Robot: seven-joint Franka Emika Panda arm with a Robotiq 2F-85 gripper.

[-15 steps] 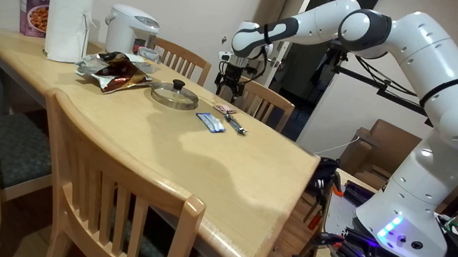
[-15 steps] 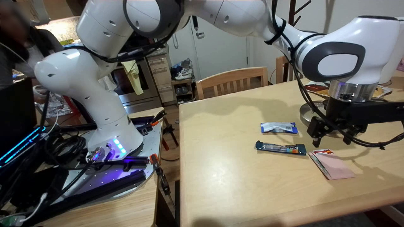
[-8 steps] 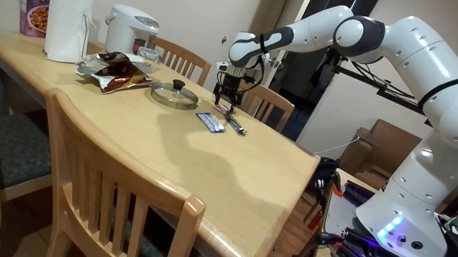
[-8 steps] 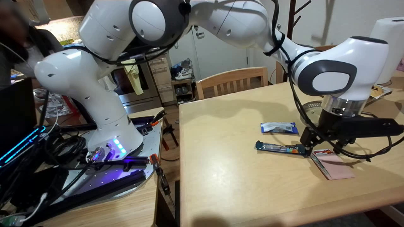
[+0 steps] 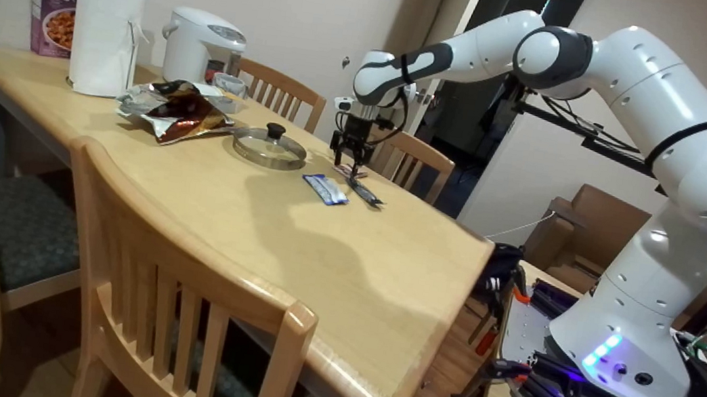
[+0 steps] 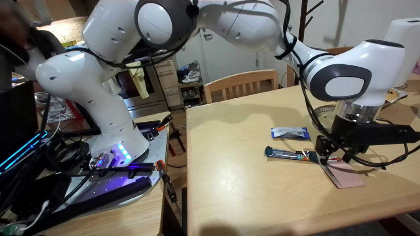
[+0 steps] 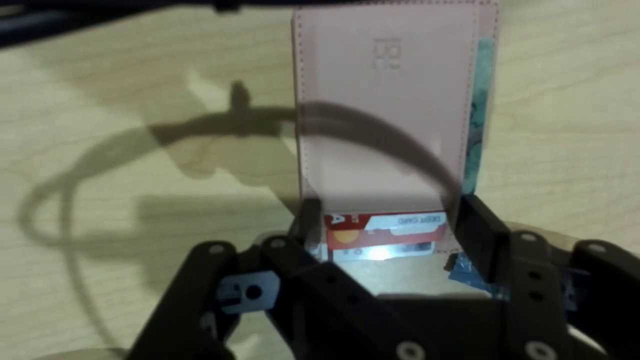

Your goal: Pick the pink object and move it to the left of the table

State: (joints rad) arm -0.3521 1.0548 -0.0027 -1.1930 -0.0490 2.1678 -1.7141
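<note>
Closing on the pink wallet (image 7: pixel 387 125) with the gripper (image 7: pixel 389 207) — straddling its card end, with one of the two fingers (image 7: pixel 477 225) against each long edge. Leaving most of the wallet stretched out past the fingertips, lying on the table (image 5: pixel 400 259). Can make out, in the wrist view, red and white bank cards (image 7: pixel 385 237) poking from the wallet's near end, between the fingers, plus a teal slip (image 7: pixel 479 110) along one long edge beyond them. Note stamped letters (image 7: pixel 387 53) on the wallet's cover, toward the end away from the gripper.

Find a slim foil packet (image 6: pixel 290 154) just beside the wallet's card end, pointing away from it toward the robot base (image 6: pixel 118 134) — cannot tell whether touching the wallet or a finger. See a blue-and-white packet (image 6: pixel 290 132) near the wallet, a little farther from it than the foil packet. Spot a glass lid (image 5: pixel 263 158) with a black knob (image 5: pixel 276 129) near the wallet too, apart from it. Place a wooden chair (image 5: pixel 420 151) by the table edge closest to the wallet. Count, well apart from the wallet and past the lid in an exterior view, a crumpled snack bag (image 5: pixel 183 114), a white water boiler (image 5: pixel 189 47), a paper towel roll (image 5: pixel 107 29) and a purple cereal box (image 5: pixel 46 1)
</note>
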